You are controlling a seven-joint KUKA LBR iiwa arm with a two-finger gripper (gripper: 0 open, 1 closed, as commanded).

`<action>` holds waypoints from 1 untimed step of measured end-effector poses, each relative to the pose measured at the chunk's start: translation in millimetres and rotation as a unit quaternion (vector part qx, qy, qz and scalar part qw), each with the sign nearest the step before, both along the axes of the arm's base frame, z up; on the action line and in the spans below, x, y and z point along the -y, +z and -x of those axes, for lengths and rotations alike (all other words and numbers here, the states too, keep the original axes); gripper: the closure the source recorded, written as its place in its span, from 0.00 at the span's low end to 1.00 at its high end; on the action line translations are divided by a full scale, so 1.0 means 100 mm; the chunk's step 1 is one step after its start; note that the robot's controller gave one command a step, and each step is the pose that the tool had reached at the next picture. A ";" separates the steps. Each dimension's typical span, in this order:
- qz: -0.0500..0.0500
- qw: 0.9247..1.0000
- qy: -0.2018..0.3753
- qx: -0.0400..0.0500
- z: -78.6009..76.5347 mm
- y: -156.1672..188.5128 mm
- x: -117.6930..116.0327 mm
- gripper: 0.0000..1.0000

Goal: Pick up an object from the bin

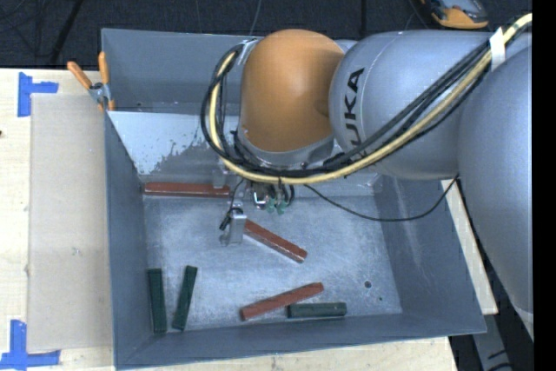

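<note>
From the camera view above, most of my own wrist gets in the way. The rounded, smooth orange cover and the loops of black and yellow cable hide the back middle of the grey metal bin. My gripper shows only as a small grey tip poking out beneath them. Whether it is spread or pressed together I cannot tell; too little of it is in sight.

That tip sits at the upper left end of a slanted red-brown bar, a flat, straight stick lying near the middle of the bin floor. I cannot make out whether I touch it or only stand just beside it.

A second red-brown stick lies along the back of the floor, its right end lost behind my wrist. A third red-brown stick lies tilted near the front. Touching or just beside its right end is a dark green stick, lying almost level. Two more dark green sticks, the left one and its neighbour, lie near each other at the front left, well apart from my gripper.

The floor looks dull, with pale scuffs.
</note>
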State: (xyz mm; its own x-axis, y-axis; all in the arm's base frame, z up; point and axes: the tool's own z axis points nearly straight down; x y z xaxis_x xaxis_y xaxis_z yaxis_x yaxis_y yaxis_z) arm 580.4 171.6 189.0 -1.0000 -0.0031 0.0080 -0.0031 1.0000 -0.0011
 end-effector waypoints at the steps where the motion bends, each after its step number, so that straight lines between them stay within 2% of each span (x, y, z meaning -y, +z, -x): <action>1: 0.001 0.999 0.047 0.000 0.04 -1.24 1.21 0.00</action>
